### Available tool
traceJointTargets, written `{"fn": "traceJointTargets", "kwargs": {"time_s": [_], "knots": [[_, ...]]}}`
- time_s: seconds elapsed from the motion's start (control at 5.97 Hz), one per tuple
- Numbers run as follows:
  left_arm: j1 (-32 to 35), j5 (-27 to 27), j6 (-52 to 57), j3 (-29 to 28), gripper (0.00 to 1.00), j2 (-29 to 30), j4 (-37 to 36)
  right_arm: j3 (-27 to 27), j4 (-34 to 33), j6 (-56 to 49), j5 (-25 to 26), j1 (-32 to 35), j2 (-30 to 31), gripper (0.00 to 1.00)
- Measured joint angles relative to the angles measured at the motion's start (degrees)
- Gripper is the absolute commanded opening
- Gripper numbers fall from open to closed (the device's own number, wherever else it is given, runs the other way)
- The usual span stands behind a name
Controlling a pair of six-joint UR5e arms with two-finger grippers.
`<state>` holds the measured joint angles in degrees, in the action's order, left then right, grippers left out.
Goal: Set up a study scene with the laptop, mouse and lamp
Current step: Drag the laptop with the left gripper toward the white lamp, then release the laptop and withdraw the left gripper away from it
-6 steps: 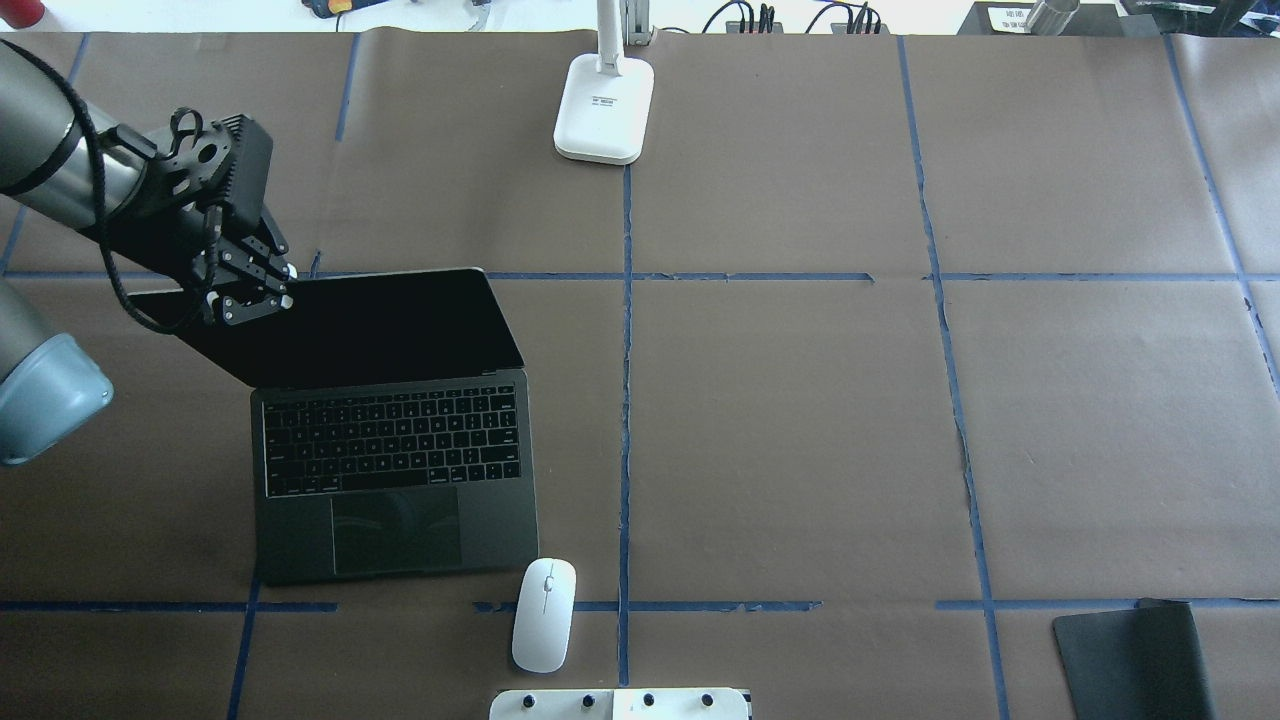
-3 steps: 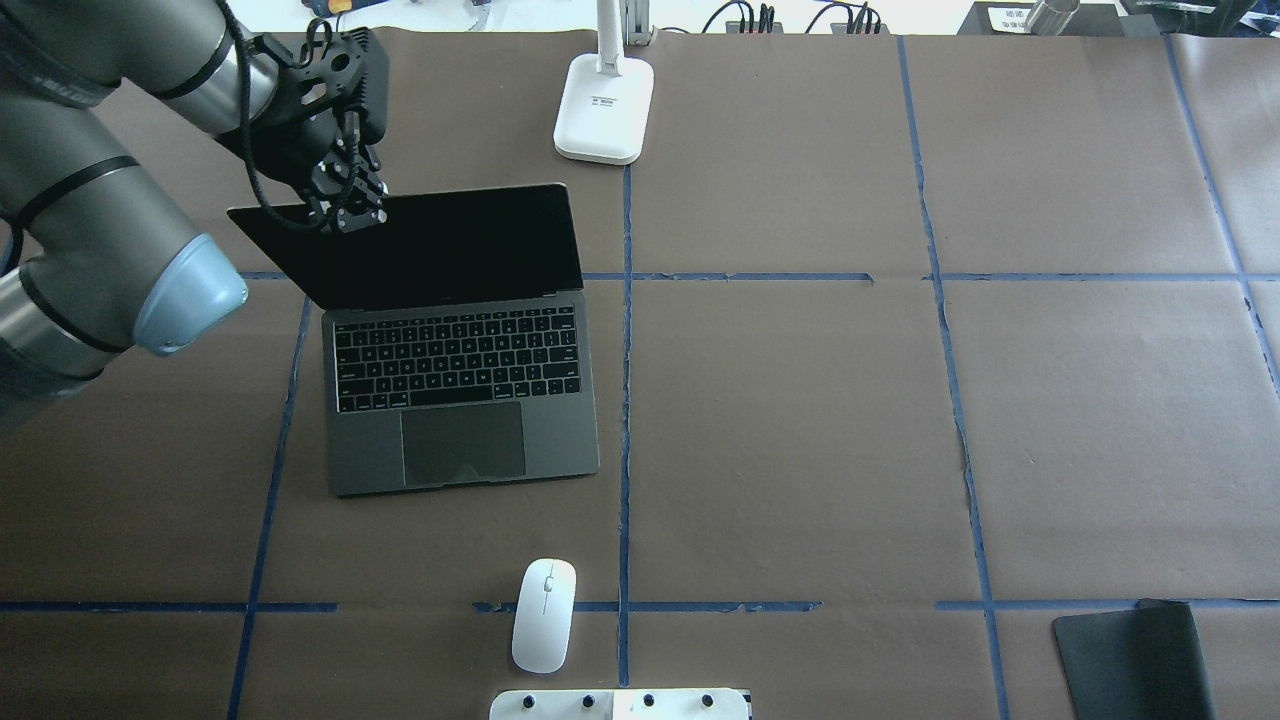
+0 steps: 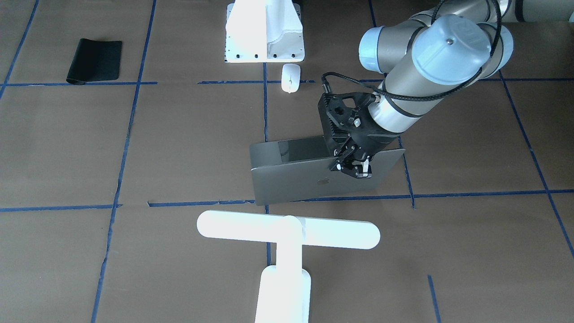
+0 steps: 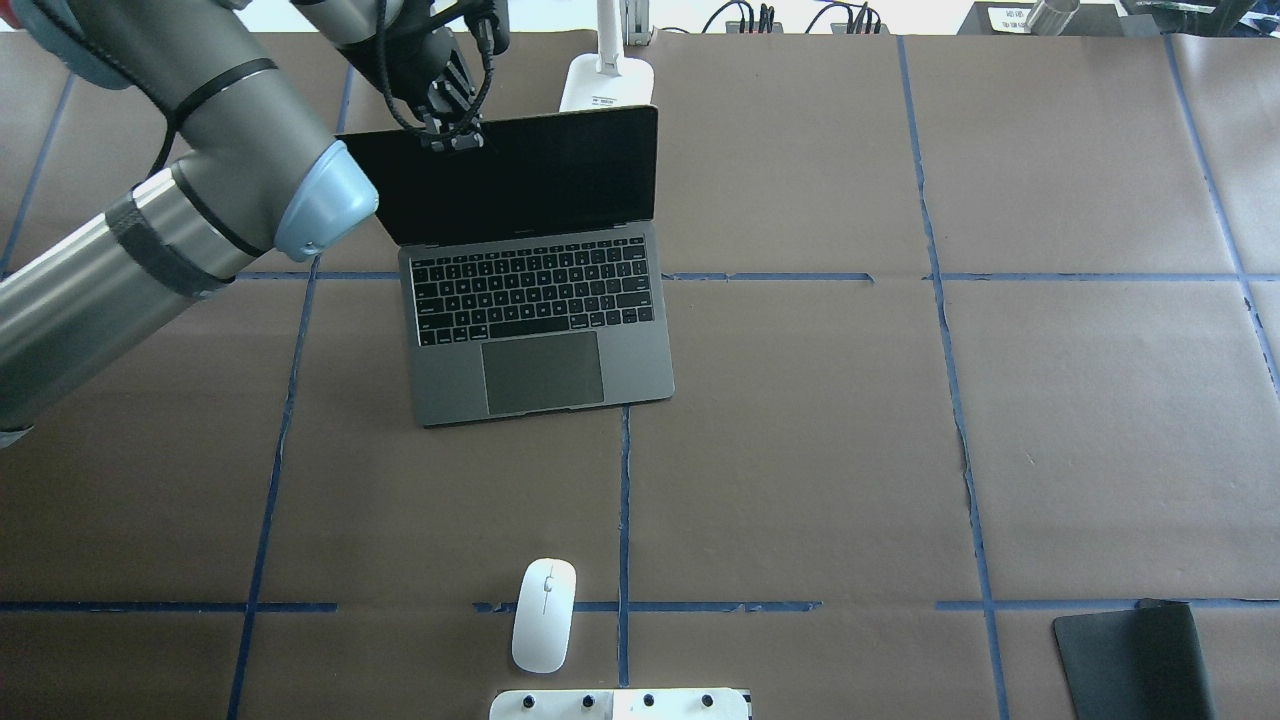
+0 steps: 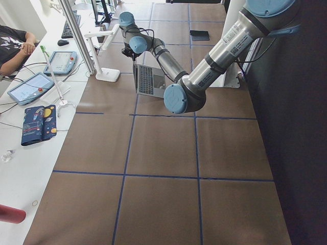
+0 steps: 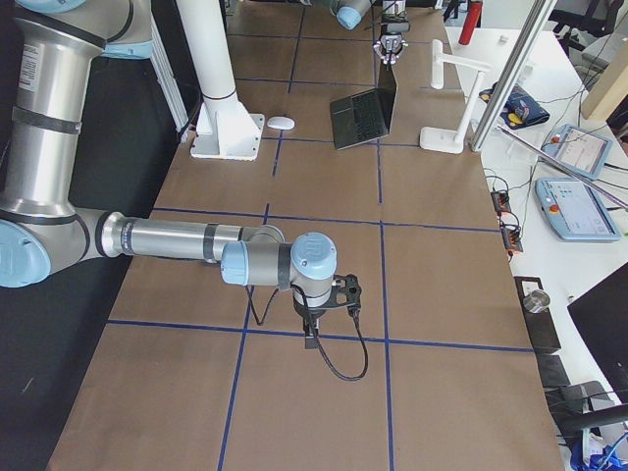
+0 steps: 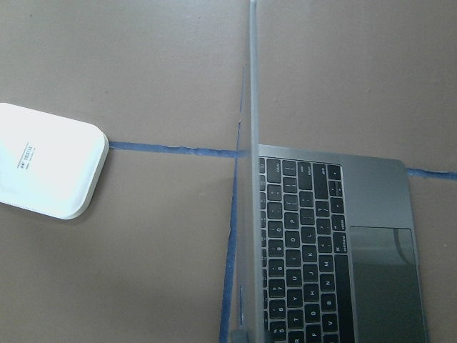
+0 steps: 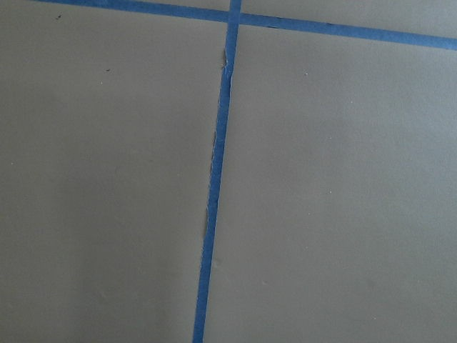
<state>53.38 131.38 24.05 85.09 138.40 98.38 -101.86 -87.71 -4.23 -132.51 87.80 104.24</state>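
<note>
Left hand (image 4: 455, 142) clamps the top edge of the open laptop (image 4: 540, 300) (screen dark).

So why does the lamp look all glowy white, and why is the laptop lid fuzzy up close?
Exterior front-facing view: the lamp is blown out to flat white, almost no shading. Left wrist-mounted view: the lid edge of the laptop is very near the lens, so it blurs into a soft grey streak.

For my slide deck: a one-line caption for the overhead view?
Left claw grips the open laptop by its top edge; lamp behind, mouse apart.
</note>
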Motion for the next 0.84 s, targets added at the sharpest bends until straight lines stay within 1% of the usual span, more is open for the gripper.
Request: {"fn": "traceJointTargets", "kwargs": {"time_s": [0.33, 0.5, 0.84], "knots": [[-2.1, -4.7, -0.1, -4.3, 0.09, 3.7, 0.7, 0.4, 0.0, 0.0, 0.1, 0.0, 0.0, 1.00], [-2.6, -5.6, -0.1, -6.4, 0.14, 4.9, 1.9, 0.6, 0.0, -0.1, 0.1, 0.0, -0.1, 1.00], [-2.8, -6.0, -0.1, -9.7, 0.52, 5.6, 5.5, 0.7, 0.0, -0.1, 0.2, 0.0, -0.1, 1.00]]}}
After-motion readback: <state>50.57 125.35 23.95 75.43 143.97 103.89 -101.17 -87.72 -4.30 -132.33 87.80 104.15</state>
